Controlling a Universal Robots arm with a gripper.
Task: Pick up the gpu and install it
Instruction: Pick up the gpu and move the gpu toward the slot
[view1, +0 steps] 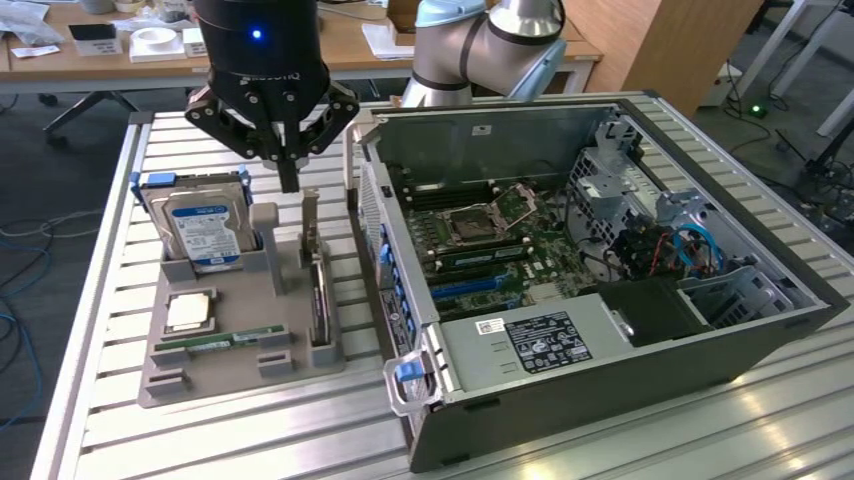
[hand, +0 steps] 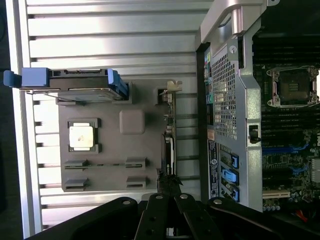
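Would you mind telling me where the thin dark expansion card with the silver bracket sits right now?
The thin dark gpu stands on edge along the grey holder tray's edge toward the exterior view's right, beside the open computer case.

gpu (hand: 170, 150): standing on edge in gray tray (hand: 112, 172)
jaws: closed, tips over one end of gpu
computer case (hand: 235, 100): open, beside tray
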